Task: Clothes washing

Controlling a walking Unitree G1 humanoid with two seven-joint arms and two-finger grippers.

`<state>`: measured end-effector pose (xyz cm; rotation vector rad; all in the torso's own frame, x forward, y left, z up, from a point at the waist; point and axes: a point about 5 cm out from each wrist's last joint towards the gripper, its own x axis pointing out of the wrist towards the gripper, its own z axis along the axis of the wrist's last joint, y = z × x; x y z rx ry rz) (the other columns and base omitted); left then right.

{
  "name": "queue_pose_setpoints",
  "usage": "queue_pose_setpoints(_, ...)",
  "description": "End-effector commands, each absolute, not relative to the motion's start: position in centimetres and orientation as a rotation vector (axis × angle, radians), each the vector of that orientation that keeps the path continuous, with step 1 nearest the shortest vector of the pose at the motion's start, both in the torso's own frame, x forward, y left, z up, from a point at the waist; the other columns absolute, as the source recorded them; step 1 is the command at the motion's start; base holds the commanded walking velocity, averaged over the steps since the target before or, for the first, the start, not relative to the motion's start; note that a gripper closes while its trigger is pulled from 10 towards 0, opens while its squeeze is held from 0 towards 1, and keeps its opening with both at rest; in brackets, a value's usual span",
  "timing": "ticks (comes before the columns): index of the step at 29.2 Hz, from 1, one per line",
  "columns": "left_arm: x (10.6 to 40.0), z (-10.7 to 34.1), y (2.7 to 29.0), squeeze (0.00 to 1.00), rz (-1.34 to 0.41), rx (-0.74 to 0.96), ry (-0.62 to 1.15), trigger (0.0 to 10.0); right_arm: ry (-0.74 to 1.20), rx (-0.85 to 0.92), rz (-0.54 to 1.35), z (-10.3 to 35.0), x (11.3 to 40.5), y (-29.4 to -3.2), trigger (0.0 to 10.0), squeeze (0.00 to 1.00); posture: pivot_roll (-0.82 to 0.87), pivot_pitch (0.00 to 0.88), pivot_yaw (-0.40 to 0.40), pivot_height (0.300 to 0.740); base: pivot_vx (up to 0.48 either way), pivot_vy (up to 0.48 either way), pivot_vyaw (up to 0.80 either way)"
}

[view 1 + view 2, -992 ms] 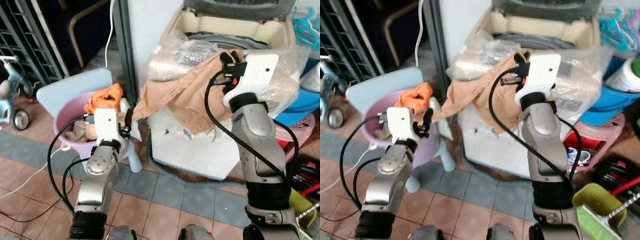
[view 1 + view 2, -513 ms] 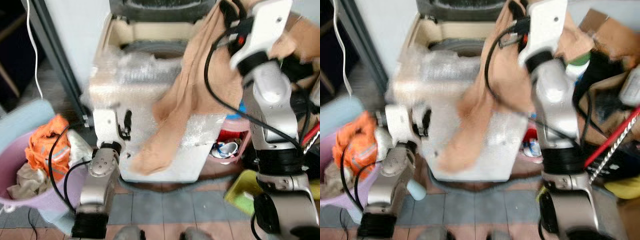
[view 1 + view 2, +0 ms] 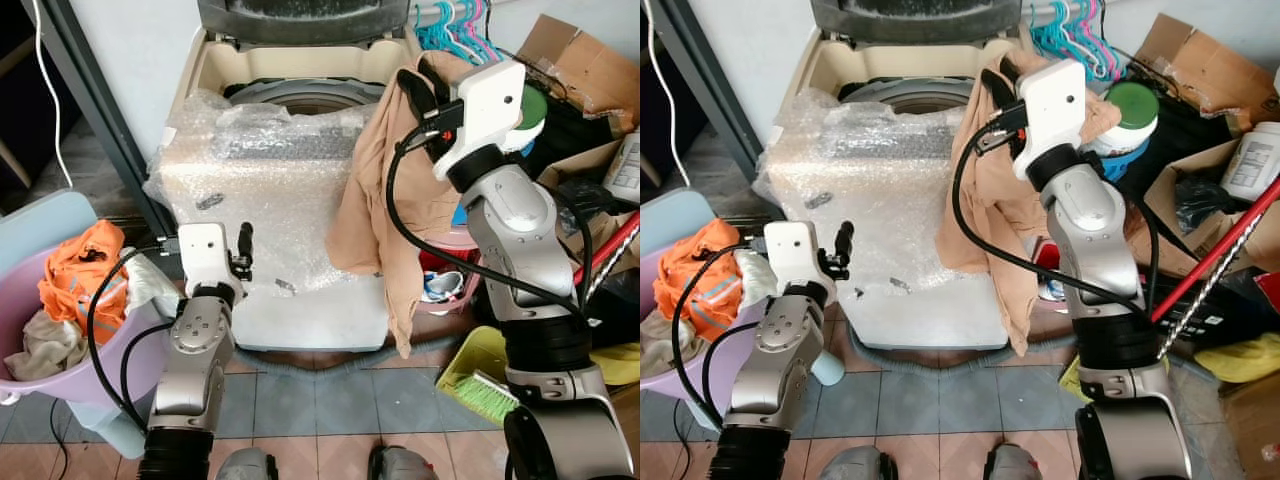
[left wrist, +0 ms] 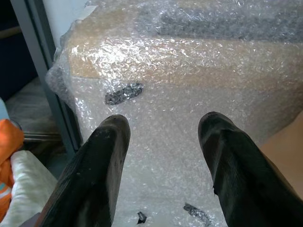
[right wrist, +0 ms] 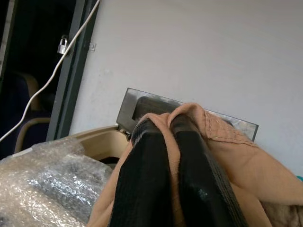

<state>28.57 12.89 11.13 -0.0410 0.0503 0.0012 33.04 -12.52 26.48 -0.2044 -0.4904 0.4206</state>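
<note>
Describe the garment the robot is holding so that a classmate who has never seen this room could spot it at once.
Find the bubble-wrapped washing machine against the wall. At its right corner the right gripper is shut on a tan garment that hangs down beside the machine. Unlike the orange clothes in the purple basin, it is plain beige and held in the air.

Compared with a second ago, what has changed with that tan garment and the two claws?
The right claw has lifted the tan garment off the bubble-wrapped washing machine; it now hangs free beside the machine's right front. The grip stayed shut. The left claw stayed open and low before the machine. The orange clothing remains in the pink basin.
</note>
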Motion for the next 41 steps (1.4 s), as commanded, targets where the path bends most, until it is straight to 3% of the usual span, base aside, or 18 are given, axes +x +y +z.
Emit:
queue_pose_setpoints(1, 28.5, 11.5, 13.1, 0.00, 0.009, -0.030, 0.029, 10.0, -0.558, -0.205, 0.441, 27.7, 32.4, -12.0, 10.0, 0.00, -0.03, 0.052, 0.051, 0.740, 0.352, 0.000, 0.63)
queue_pose_setpoints(13, 28.4, 11.5, 13.1, 0.00, 0.006, -0.037, 0.030, 10.0, -0.586, -0.213, 0.425, 28.8, 32.9, -12.6, 10.0, 0.00, -0.03, 0.057, 0.054, 0.740, 0.388, 0.000, 0.54)
queue_pose_setpoints(22, 28.3, 11.4, 13.0, 0.00, -0.003, -0.046, 0.038, 10.0, -0.590, -0.225, 0.394, 29.8, 33.9, -12.8, 10.0, 0.00, -0.03, 0.061, 0.057, 0.740, 0.435, 0.000, 0.00)
queue_pose_setpoints(34, 28.3, 11.3, 12.6, 0.00, -0.017, -0.057, 0.043, 10.0, -0.691, -0.362, 0.321, 36.1, 37.2, -13.9, 10.0, 0.00, -0.03, 0.068, 0.053, 0.740, 0.465, 0.000, 0.00)
queue_pose_setpoints(37, 28.3, 11.2, 12.6, 0.00, -0.014, -0.059, 0.048, 10.0, -0.779, -0.451, 0.256, 39.4, 37.6, -14.3, 10.0, 0.00, -0.04, 0.069, 0.052, 0.740, 0.465, 0.000, 0.00)
queue_pose_setpoints(41, 28.3, 11.0, 12.6, 0.00, -0.001, -0.060, 0.070, 10.0, -0.823, -0.424, 0.139, 42.0, 37.9, -15.5, 10.0, 0.00, -0.03, 0.070, 0.047, 0.740, 0.371, 0.000, 0.00)
